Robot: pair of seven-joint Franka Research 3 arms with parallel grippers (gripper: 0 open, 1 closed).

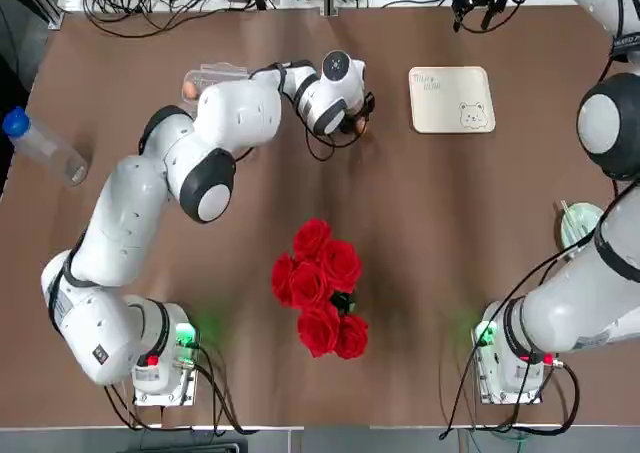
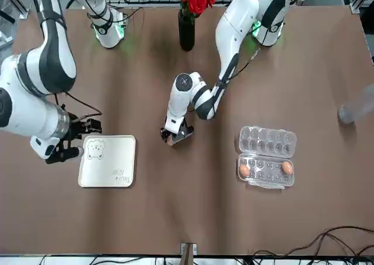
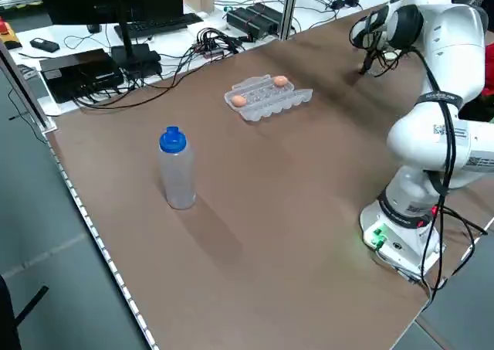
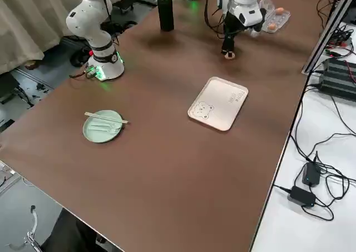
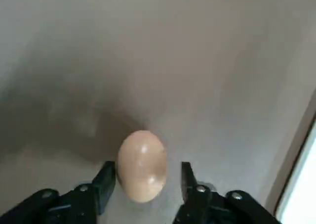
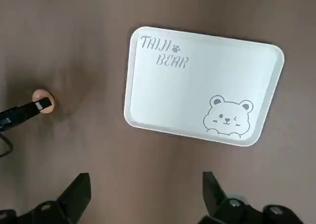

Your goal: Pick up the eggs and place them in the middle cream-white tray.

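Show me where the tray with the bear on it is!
In the top view, the tray lies on the far part of the table, right of the middle, with the left arm's egg off to its left.

Lighting bright, diffuse; soft shadows on brown tabletop (image 1: pixel 250 373). Left wrist view: background blurred; white glare at one edge.

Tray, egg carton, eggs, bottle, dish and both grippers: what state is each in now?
Tray: empty, flat on the table
Egg carton: lid open, two eggs inside
Third egg: out of the carton, between the left gripper's fingers
Bottle: upright, capped
Dish: chopsticks across it
Left gripper: open
Right gripper: open, near the tray
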